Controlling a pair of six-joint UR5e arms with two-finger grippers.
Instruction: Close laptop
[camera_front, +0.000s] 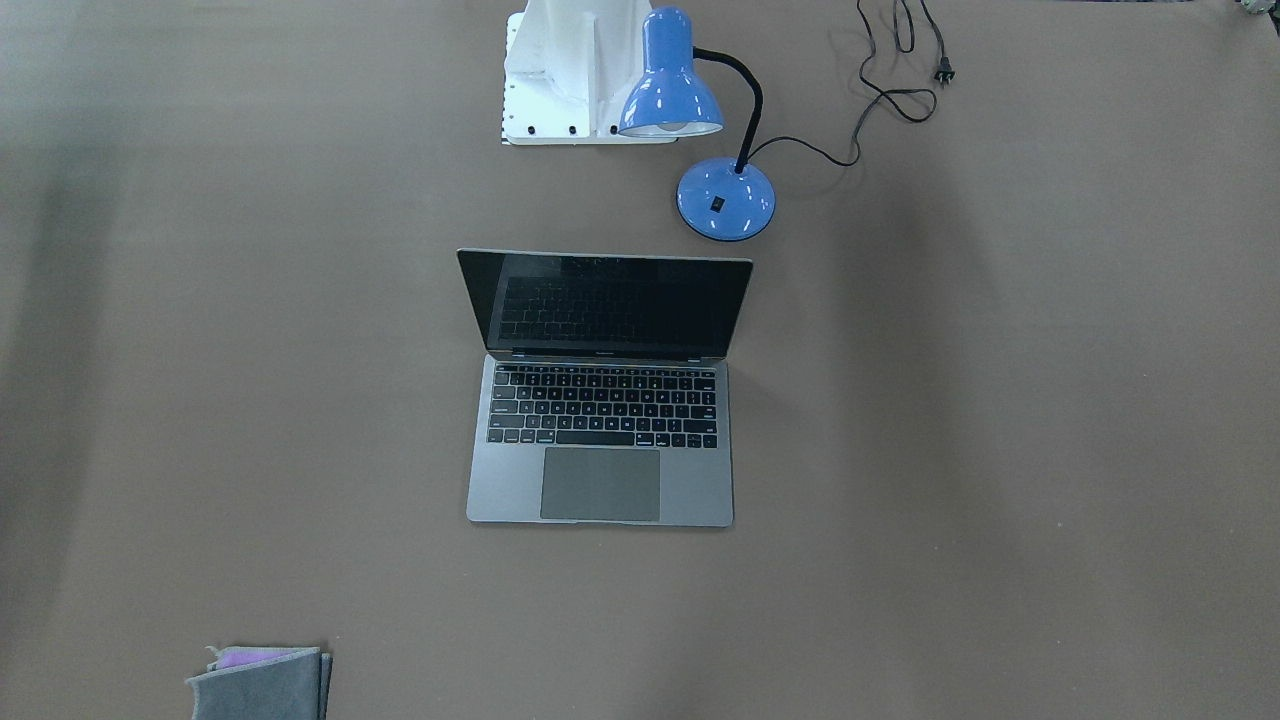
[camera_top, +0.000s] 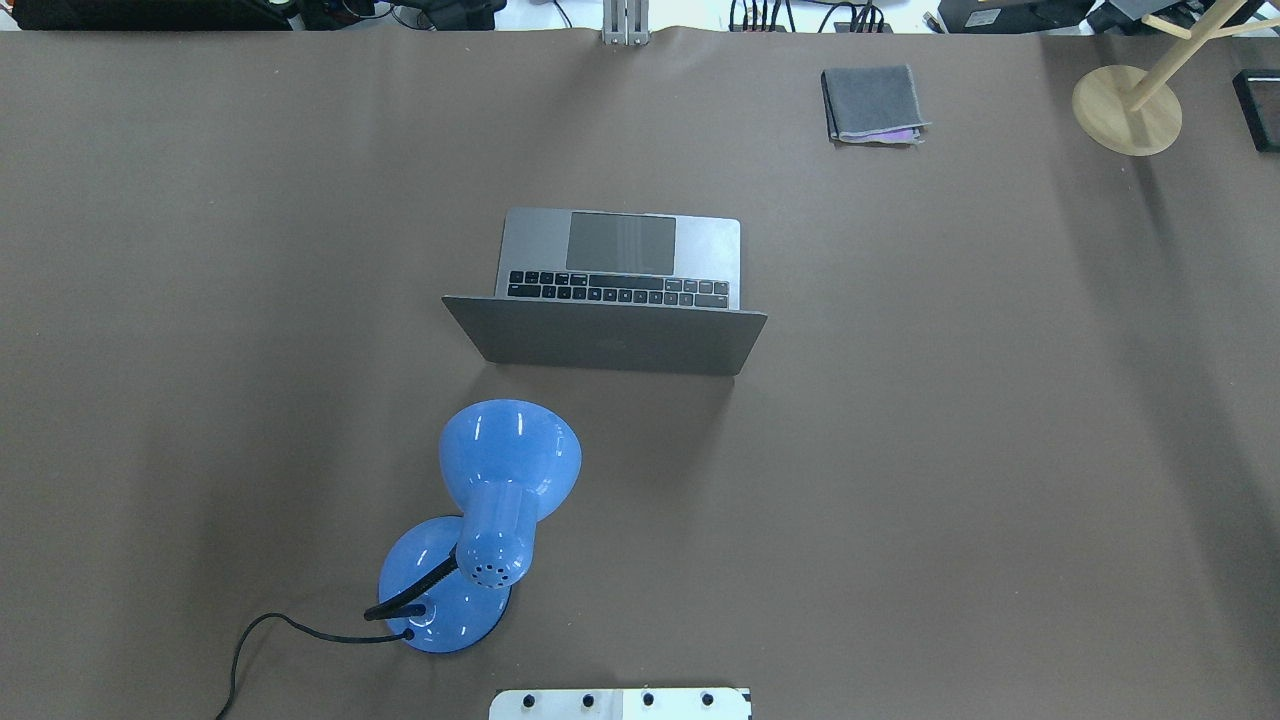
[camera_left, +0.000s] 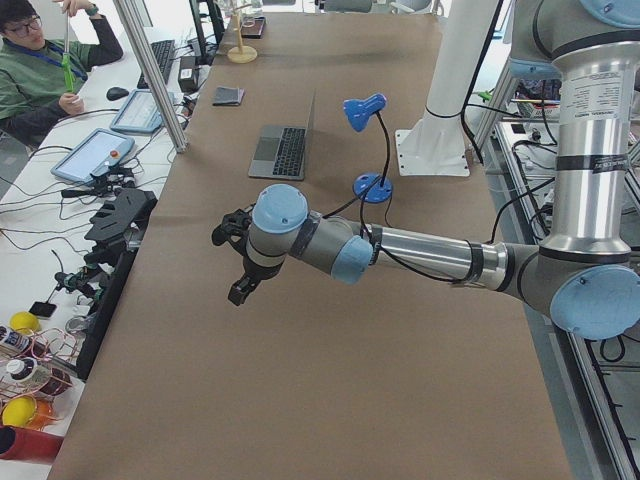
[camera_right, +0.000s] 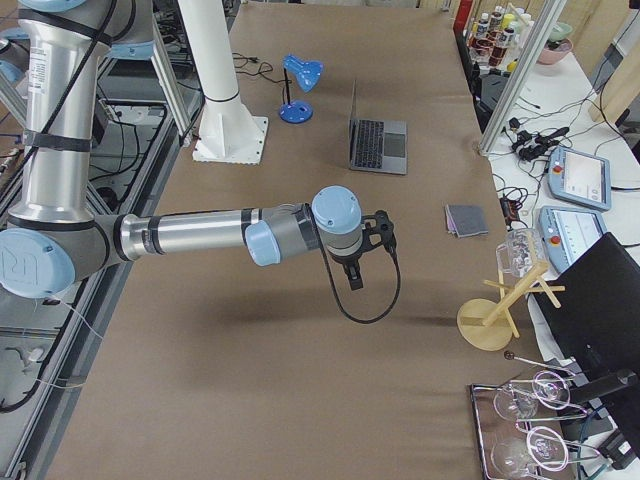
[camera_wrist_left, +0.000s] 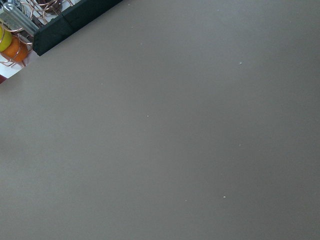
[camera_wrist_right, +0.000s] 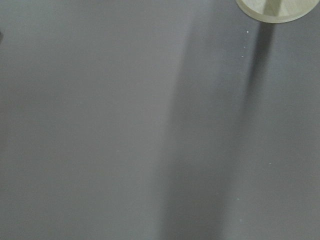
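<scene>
Midway on the brown surface (camera_front: 1000, 450) the laptop (camera_front: 600, 440) stands open, long edge across the robot's front, screen facing away from its base. The front-facing view shows the black screen, the overhead view only the lid's back. The left gripper (camera_left: 233, 262) and right gripper (camera_right: 368, 250) show only in side views; open or closed, I cannot tell.

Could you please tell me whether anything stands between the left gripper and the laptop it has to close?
Nothing visible does: only bare table lies between the left gripper and the laptop. The blue lamp stands off that line, behind the lid on the robot's side. Nothing lies on the keyboard either.
</scene>
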